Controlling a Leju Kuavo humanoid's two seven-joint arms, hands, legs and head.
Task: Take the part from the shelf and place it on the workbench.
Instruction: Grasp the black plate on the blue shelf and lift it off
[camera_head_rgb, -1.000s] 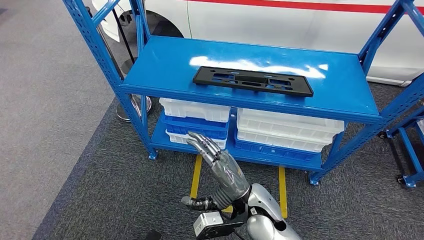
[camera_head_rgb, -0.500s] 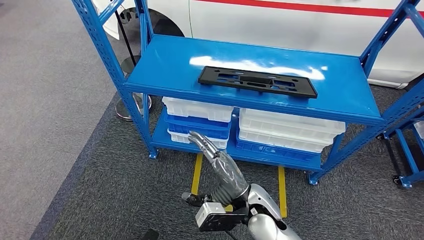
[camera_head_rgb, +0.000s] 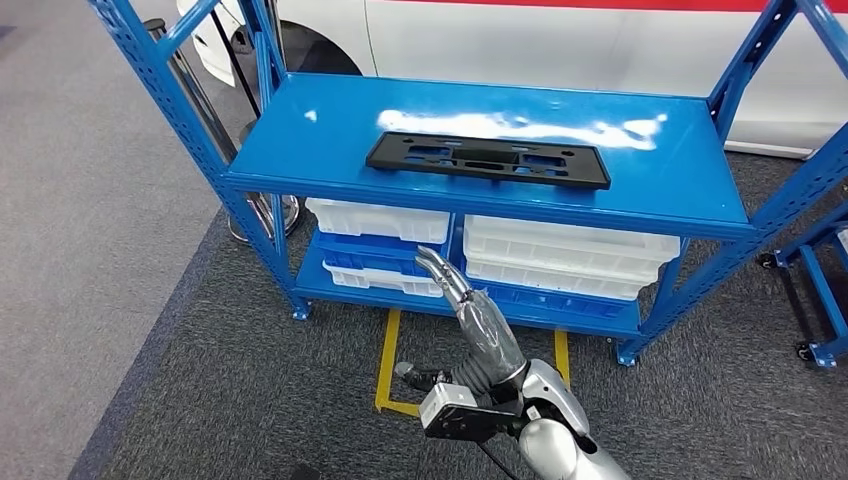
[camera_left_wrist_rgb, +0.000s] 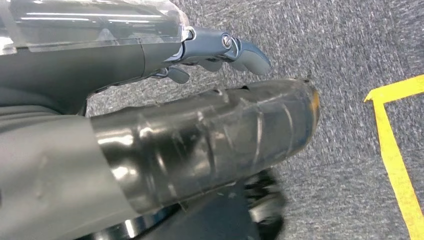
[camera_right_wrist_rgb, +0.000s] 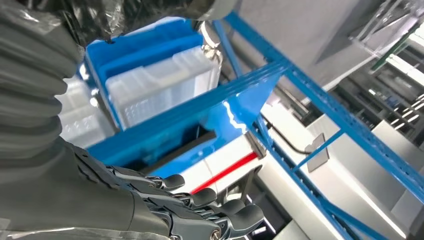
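1. On the blue shelf's (camera_head_rgb: 300, 150) top level lies the flat black part (camera_head_rgb: 487, 160), untouched.
2. Below it, white and blue bins (camera_head_rgb: 570, 255) fill the lower level.
3. Right hand (camera_head_rgb: 470, 310) is raised before the bins, fingers extended, holding nothing.
4. Left hand (camera_left_wrist_rgb: 220, 47) hangs over grey carpet (camera_left_wrist_rgb: 350, 40), empty, fingers loosely apart.

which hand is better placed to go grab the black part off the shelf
Likely the right robot hand: it is raised in front of the shelf, fingers extended and empty, below the black part. The left robot hand hangs over the carpet.
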